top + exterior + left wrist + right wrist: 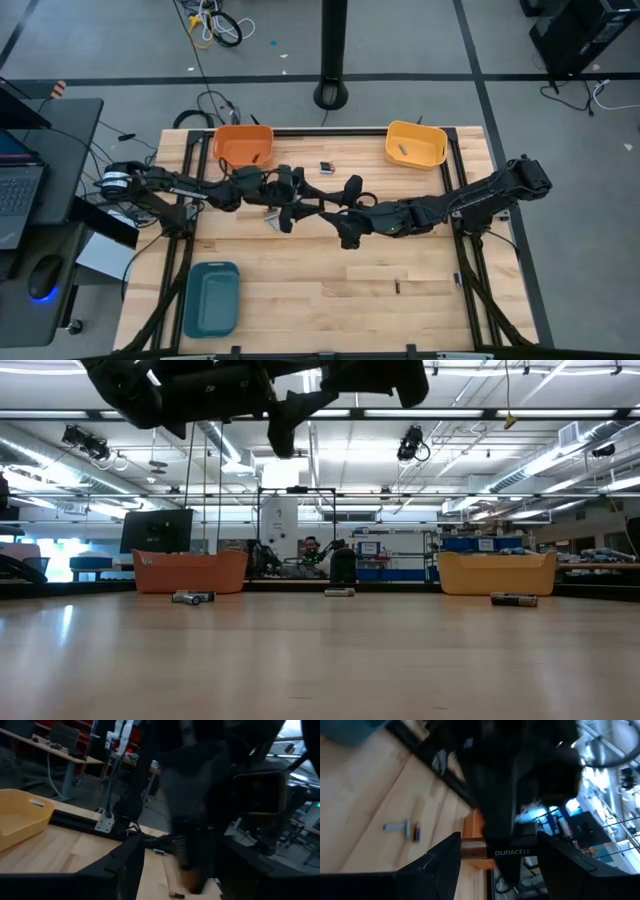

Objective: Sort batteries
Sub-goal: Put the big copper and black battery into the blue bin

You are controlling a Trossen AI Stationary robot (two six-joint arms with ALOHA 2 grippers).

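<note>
Wooden table (330,270) in the high view: both hands meet mid-table, left hand (318,207) spread, beside right hand (352,192). Low view: batteries (192,597) lie near the orange tray (190,571). Right wrist view: right hand pinches a Duracell battery (495,851).

place: robotics lab | evidence: ceiling strip lights (440,412), monitor (157,530) (workbenches behind)

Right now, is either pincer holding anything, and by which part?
Yes: the right pincer grips a Duracell battery crosswise, its fingers at its two ends. The left pincer is open, right beside it, holding nothing.
</note>
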